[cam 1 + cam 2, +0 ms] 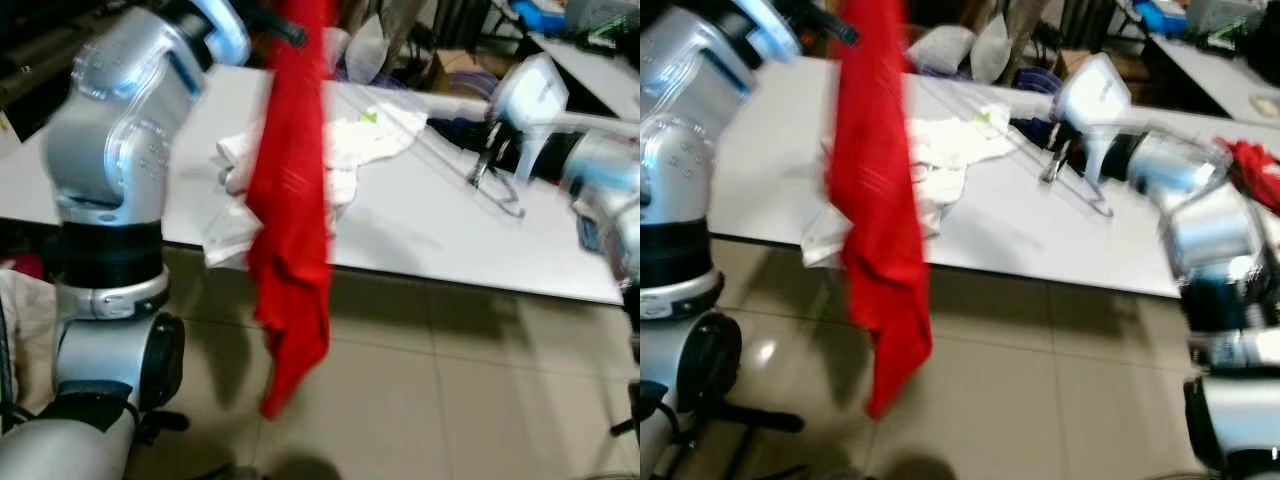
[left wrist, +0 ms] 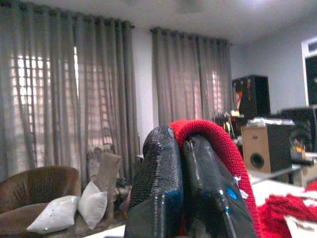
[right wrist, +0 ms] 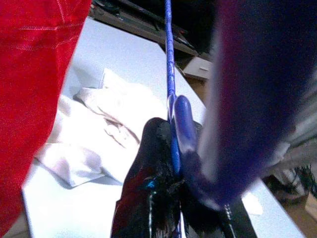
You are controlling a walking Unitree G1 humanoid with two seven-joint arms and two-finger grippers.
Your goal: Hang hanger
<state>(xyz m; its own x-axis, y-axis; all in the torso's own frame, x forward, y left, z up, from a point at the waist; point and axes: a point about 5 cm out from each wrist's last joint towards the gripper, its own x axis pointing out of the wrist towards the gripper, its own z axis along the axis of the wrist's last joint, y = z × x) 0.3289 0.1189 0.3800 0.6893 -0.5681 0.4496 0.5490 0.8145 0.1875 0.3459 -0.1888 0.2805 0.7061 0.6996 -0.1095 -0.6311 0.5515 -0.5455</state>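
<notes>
Plainly, the left claw (image 2: 181,191) is pinching the top edge of the red garment (image 1: 290,200) between its closed fingers (image 2: 158,188), and that thin bite of knit is the main risk: the cloth is hanging its full length down past the edge of the white surface (image 1: 420,230) toward the floor, so a swing of the raised arm could be dragging it free. The right claw (image 3: 171,163) is closing on the blue hanger (image 3: 169,74), whose wire is running straight out between the fingers; what looks like the same hanger is lying low over the surface in the right eye view, though blur is making that hard to confirm. It could be snagging the crumpled white cloth (image 1: 940,160) lying just beside it as it lifts. The left arm is bending upward with its elbow high, while the right arm is reaching forward and across over the surface.
</notes>
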